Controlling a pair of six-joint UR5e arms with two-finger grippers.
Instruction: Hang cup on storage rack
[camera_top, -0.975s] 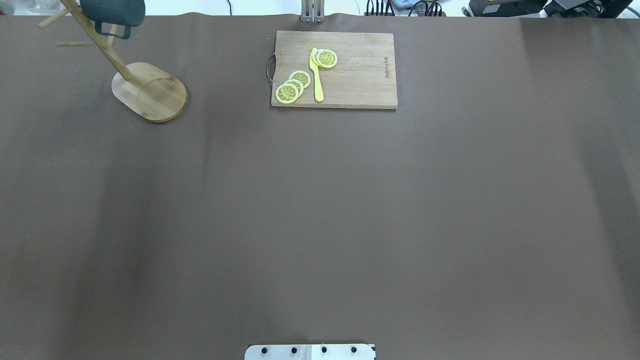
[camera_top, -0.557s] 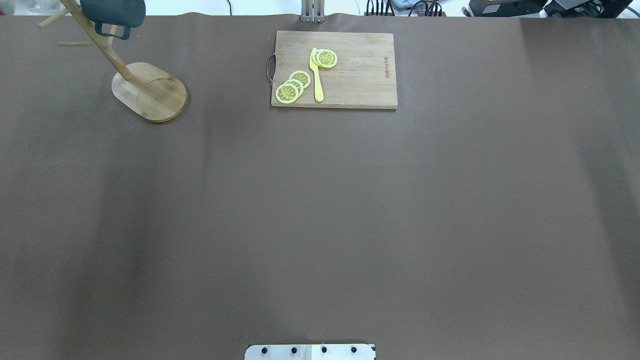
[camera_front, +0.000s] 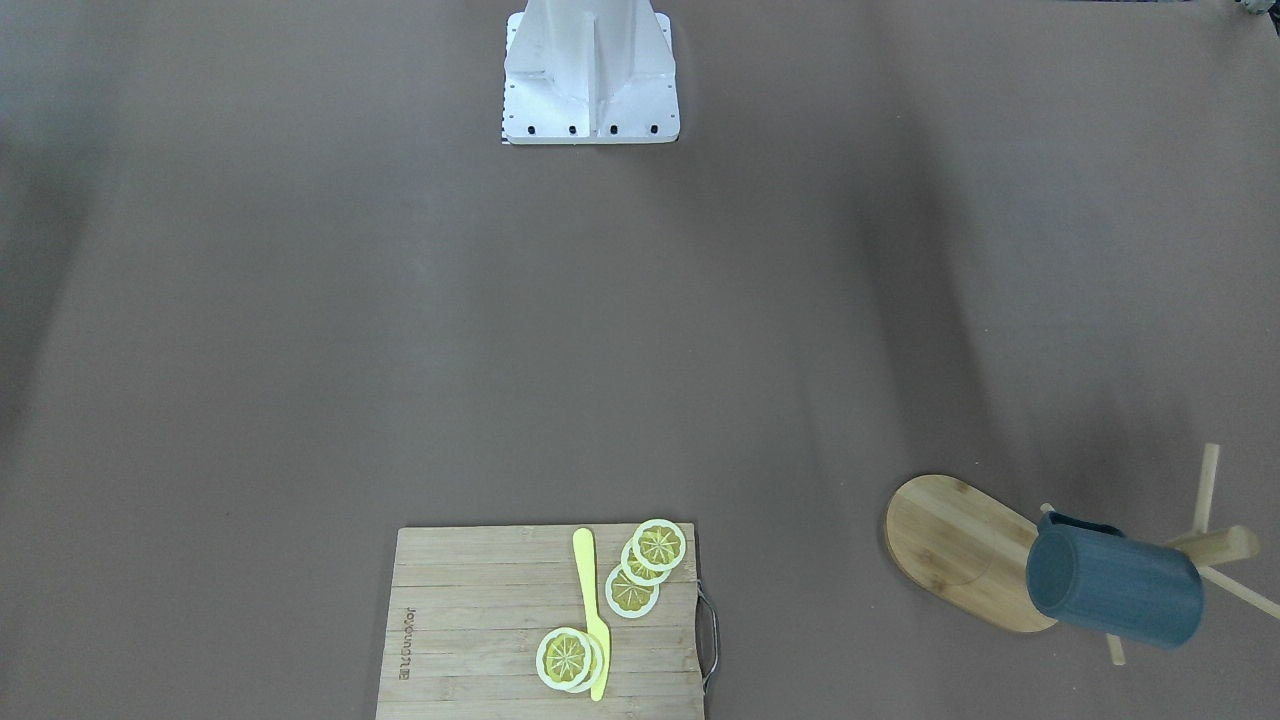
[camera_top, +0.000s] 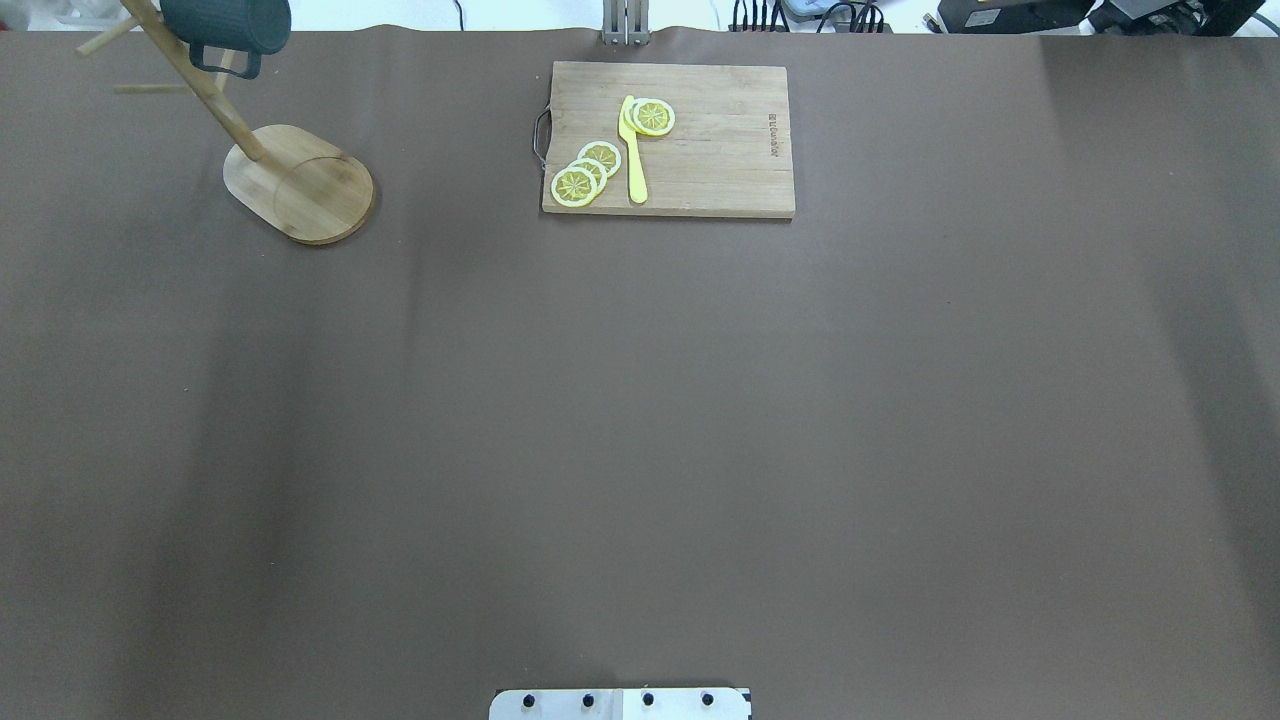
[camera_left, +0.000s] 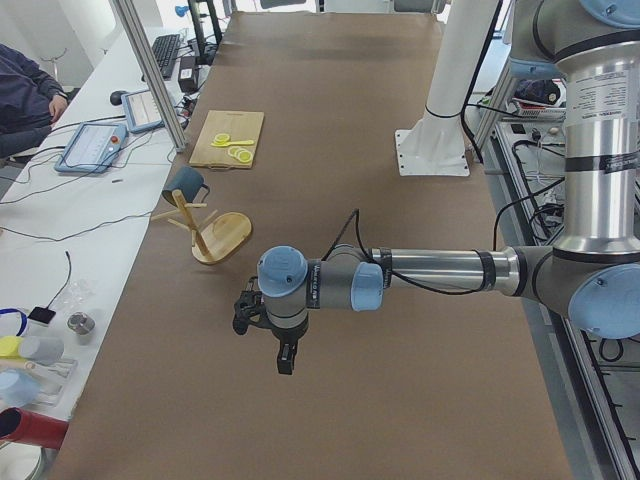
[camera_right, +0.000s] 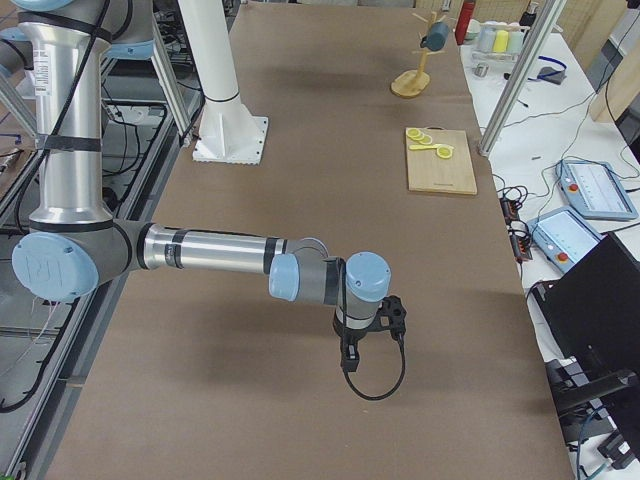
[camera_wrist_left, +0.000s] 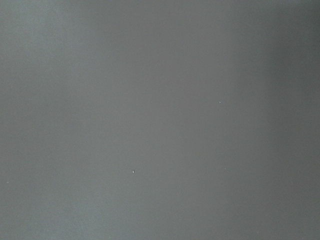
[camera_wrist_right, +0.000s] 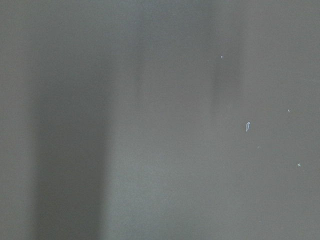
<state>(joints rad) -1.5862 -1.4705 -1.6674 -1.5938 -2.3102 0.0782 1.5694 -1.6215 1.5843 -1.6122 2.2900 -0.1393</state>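
Overhead view: no change found.
The slate-blue cylindrical cup (camera_top: 225, 25) hangs at the same spot and tilt on the light bamboo peg rack (camera_top: 300, 185); nothing beside the rack has shifted.

Near right gripper (camera_right: 349, 360) above brown table (camera_right: 300, 150); far off, cup (camera_right: 435, 38) on storage rack (camera_right: 410, 85).

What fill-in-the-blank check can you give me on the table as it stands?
The slate-blue cup ____ on a peg of the bamboo mug tree.
Lemon slices and a ____ knife lie on the wooden cutting board.
In the overhead view, the mug tree stands to the ____ of the cutting board.
Missing words: hangs; yellow; left.
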